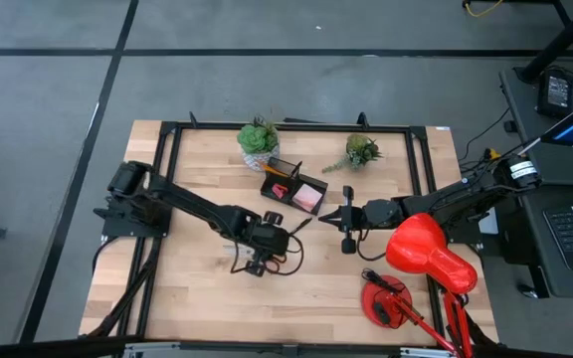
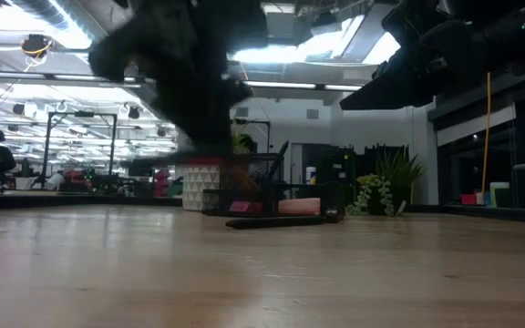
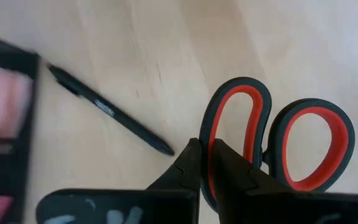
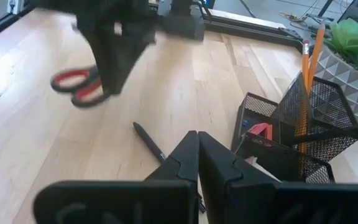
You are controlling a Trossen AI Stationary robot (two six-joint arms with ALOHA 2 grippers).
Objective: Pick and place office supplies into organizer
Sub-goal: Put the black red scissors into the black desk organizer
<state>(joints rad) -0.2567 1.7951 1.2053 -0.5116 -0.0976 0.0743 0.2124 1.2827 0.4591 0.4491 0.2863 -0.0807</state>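
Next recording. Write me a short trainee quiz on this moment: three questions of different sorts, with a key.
1. True or false: the left pincer is closed on a handle loop of the red-and-black scissors.
2. Where are the two orange-yellow pencils? A: in the left pincer. B: standing in the tall compartment of the black mesh organizer. C: in the right pincer.
3. Fill in: the slim black pen lies on the ____, outside the organizer.

Key: 1 true; 2 B; 3 light wooden table.
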